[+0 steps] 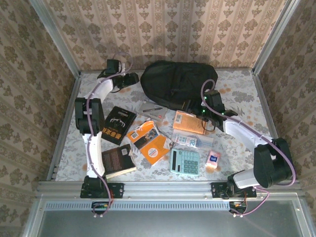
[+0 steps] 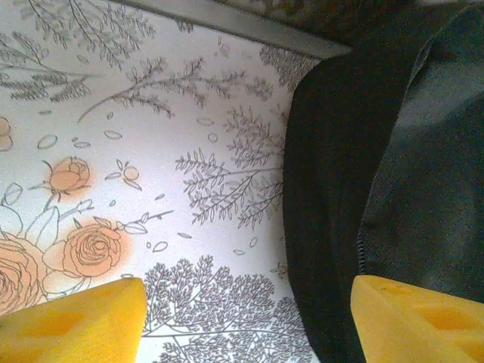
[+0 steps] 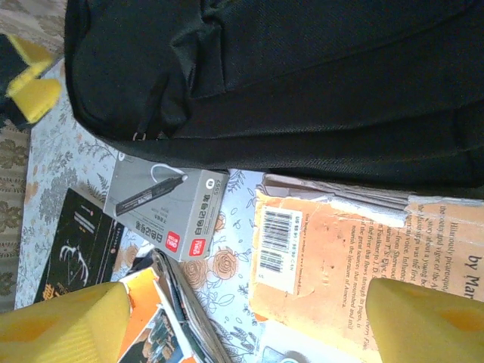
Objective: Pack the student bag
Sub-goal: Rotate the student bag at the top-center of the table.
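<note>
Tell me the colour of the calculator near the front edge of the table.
Pale teal calculator, clearest in the top external view.

student bag [image 1: 177,81] black. tablecloth [image 2: 189,98] white, grey foliage print, orange roses. calculator [image 1: 185,162] teal. marker box [image 3: 162,208] grey. paperback [image 1: 190,122] orange. walls [image 1: 163,29] beige damask stripes.

The bag [image 1: 177,81], soft black fabric, lies flat at the upper centre of the frame, apparently zipped shut.
</note>
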Action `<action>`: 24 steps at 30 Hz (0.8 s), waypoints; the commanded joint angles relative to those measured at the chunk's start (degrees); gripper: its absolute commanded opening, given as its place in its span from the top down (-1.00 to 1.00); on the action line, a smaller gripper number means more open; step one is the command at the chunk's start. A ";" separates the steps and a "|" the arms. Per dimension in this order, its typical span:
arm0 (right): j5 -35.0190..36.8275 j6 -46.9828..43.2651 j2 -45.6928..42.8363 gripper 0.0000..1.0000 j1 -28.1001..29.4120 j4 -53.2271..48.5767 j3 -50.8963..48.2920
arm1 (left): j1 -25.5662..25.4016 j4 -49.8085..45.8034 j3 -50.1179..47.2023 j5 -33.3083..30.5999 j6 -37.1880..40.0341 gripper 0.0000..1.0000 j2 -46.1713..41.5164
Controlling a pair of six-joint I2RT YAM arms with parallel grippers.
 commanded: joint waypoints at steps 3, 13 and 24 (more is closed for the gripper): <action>-2.12 2.87 2.93 -0.60 -0.25 1.02 1.96 | -1.56 0.74 7.63 6.98 -0.81 -0.49 2.74; -2.47 3.93 4.98 -0.39 -1.07 1.01 1.40 | -3.49 -3.50 18.63 6.97 -1.54 -0.27 12.17; -4.29 5.75 8.80 -0.02 -0.84 3.72 1.15 | -4.31 -5.23 20.73 5.06 -0.27 0.36 14.25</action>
